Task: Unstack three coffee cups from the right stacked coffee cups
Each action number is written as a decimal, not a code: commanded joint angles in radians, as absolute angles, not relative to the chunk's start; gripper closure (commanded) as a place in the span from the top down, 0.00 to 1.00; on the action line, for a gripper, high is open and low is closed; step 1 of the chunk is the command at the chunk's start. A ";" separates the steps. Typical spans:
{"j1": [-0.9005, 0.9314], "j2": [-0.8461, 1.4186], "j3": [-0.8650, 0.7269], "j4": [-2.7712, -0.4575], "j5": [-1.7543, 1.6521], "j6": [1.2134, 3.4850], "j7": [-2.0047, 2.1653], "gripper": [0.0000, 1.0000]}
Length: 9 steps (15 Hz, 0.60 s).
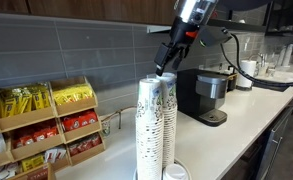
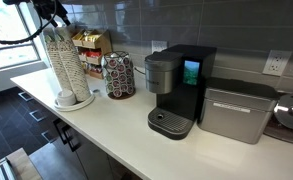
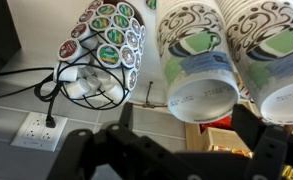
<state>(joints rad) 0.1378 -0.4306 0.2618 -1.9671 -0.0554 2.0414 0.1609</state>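
**— Table first: what is it carrying?**

— It is bearing the black coffee machine. The right stacked coffee cups are standing upright near its end, just beside the twin column, and the pod rack is sitting near them.

**— And the gripper?**

— It is hovering just above the cup tops in both exterior views. In the wrist view its fingers are standing apart, gripping nothing.

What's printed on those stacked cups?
Stacked cups: dark swirls and green patches on white; wrist view best.
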 commanded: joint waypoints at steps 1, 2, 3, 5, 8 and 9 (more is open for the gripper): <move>0.153 -0.439 0.248 -1.974 -0.038 2.029 0.157 1.00; 0.153 -0.440 0.248 -1.974 -0.038 2.028 0.156 1.00; 0.154 -0.440 0.247 -1.974 -0.036 2.027 0.156 1.00; 0.158 -0.442 0.245 -1.972 -0.029 2.028 0.154 1.00; 0.162 -0.443 0.244 -1.969 -0.021 2.027 0.151 1.00; 0.164 -0.444 0.244 -1.970 -0.019 2.027 0.150 1.00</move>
